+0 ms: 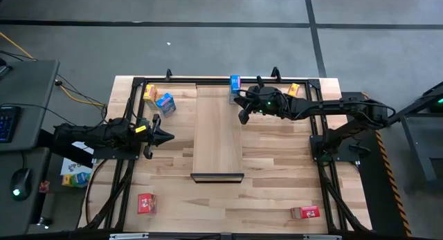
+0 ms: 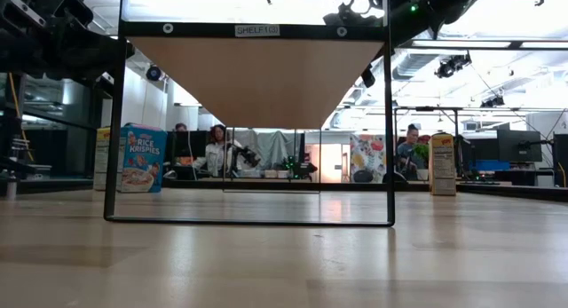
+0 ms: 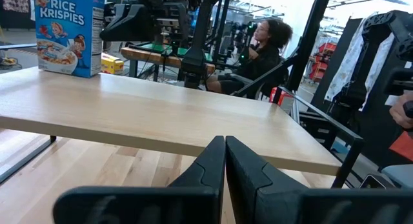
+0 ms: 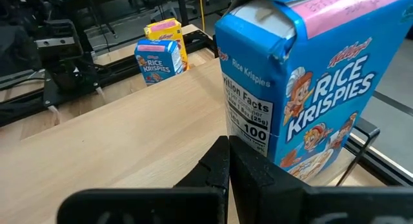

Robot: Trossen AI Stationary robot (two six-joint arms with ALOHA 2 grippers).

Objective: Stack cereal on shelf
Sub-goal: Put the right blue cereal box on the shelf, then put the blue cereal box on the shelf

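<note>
Butcher-block tabletop (image 1: 277, 164) carries the raised shelf (image 1: 218, 129), one blue cereal box (image 1: 234, 84) already at its far edge. Right claw (image 1: 243, 117) hovers just beside that box, pinched shut, empty. Left claw (image 1: 166, 136) waits shut near the shelf's side; remaining boxes sit scattered.

We see two matte black jointed arms (image 1: 104, 136), the right one (image 1: 311, 107) showing a small green light.
</note>
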